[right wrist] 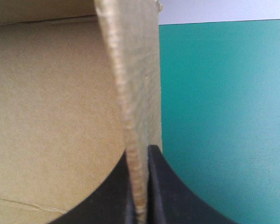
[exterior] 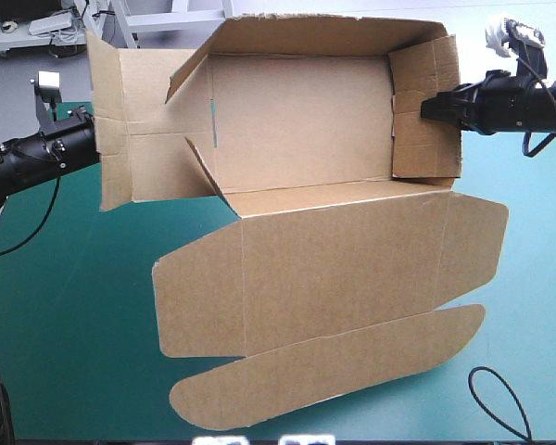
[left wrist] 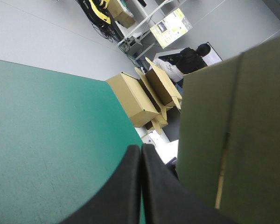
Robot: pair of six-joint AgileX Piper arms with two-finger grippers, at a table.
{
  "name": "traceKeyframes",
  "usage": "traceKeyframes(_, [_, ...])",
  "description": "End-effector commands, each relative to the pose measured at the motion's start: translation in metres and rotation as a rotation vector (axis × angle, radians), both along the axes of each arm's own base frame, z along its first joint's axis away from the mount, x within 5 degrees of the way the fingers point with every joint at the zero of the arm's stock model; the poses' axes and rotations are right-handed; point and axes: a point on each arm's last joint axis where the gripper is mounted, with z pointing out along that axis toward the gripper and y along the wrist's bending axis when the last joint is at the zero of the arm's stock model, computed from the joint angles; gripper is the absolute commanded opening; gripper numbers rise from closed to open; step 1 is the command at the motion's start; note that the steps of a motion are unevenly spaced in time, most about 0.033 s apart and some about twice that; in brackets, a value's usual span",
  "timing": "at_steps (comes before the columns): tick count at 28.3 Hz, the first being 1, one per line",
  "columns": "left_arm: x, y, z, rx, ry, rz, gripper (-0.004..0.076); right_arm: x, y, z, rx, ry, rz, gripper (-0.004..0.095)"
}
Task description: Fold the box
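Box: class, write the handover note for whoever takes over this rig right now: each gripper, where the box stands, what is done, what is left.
Box: far wall and right wall up, left end flap untucked, splayed outward; lid flat on the near side.
Left gripper: shut, holding nothing, beside the left end flap.
Right gripper: shut on the right wall.
Done: far and right walls raised.
Left: raise and tuck the left end.

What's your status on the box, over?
Right end effector shut on the box. Left end effector shut, beside the opposite flap, not gripping. Partly formed, lid flat. No obstruction seen.
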Motion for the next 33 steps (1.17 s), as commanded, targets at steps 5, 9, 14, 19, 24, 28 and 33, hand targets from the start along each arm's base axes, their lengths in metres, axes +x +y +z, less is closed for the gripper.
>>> traceKeyframes(5, [-0.050, -0.016, 0.050, -0.050, -0.167, -0.098, -0.0009, 0.005, 0.017, 0.014, 0.070, -0.097, 0.008, -0.0013])
traceKeyframes(9, [-0.059, -0.018, 0.055, -0.050, -0.173, -0.099, -0.0009, 0.015, 0.023, 0.009, 0.070, -0.106, 0.006, -0.0013])
traceKeyframes(14, [-0.067, -0.021, 0.055, 0.012, -0.152, -0.095, -0.0009, 0.024, 0.033, 0.002, 0.063, -0.107, 0.017, -0.0013])
traceKeyframes(19, [-0.071, -0.034, 0.053, 0.036, -0.147, -0.147, -0.0009, 0.030, 0.045, -0.003, 0.048, -0.111, 0.030, -0.0013])
traceKeyframes(24, [-0.072, -0.041, 0.052, 0.046, -0.146, -0.175, -0.0009, 0.034, 0.055, -0.007, 0.041, -0.115, 0.039, -0.0013])
traceKeyframes(28, [-0.072, -0.041, 0.049, 0.081, -0.136, -0.171, -0.0009, 0.037, 0.056, -0.009, 0.046, -0.115, 0.036, -0.0013])
traceKeyframes(33, [-0.072, -0.041, 0.048, 0.089, -0.137, -0.174, -0.0009, 0.038, 0.056, -0.008, 0.049, -0.129, 0.018, -0.0013])
